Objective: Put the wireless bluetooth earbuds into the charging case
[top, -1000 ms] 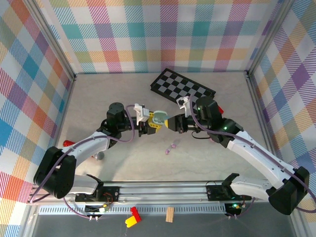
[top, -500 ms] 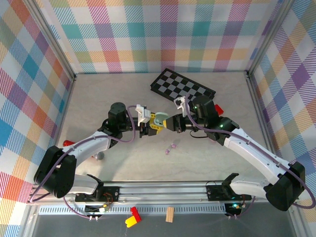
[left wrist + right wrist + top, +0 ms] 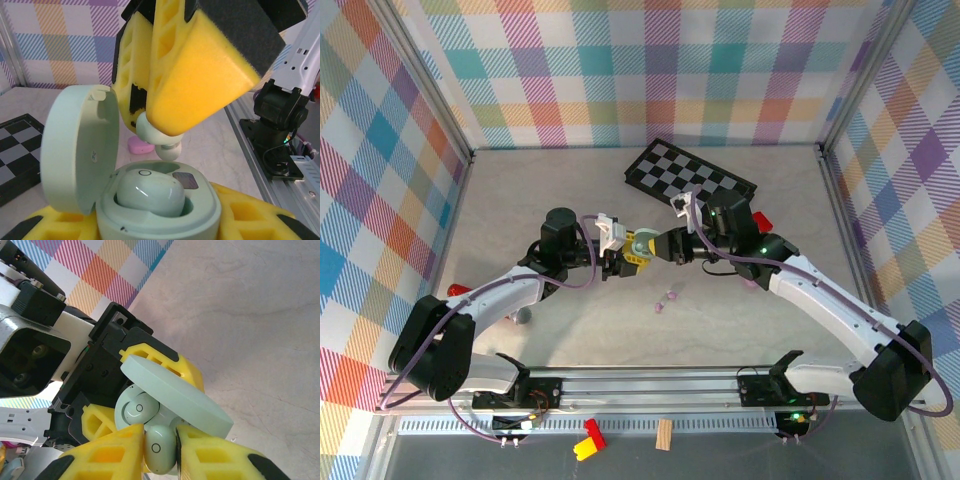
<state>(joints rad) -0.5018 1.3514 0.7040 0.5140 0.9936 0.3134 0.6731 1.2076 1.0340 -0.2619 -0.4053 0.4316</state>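
My left gripper is shut on a pale green charging case, held off the table with its lid swung open. One pale green earbud sits in a slot of the case. My right gripper is shut on a second pale green earbud, pinched between its yellow fingers. That held earbud hangs just above the case's free slot, next to the seated earbud. In the top view the two grippers meet at the case, with my right gripper on its right.
A black-and-white checkerboard lies behind the grippers. Small purple earbuds rest on the table in front. A pink case lies beyond. A red piece and a grey piece sit near the left arm.
My right gripper has shifted slightly left with its earbud, closer over the open case. The left gripper and the case have stayed in place.
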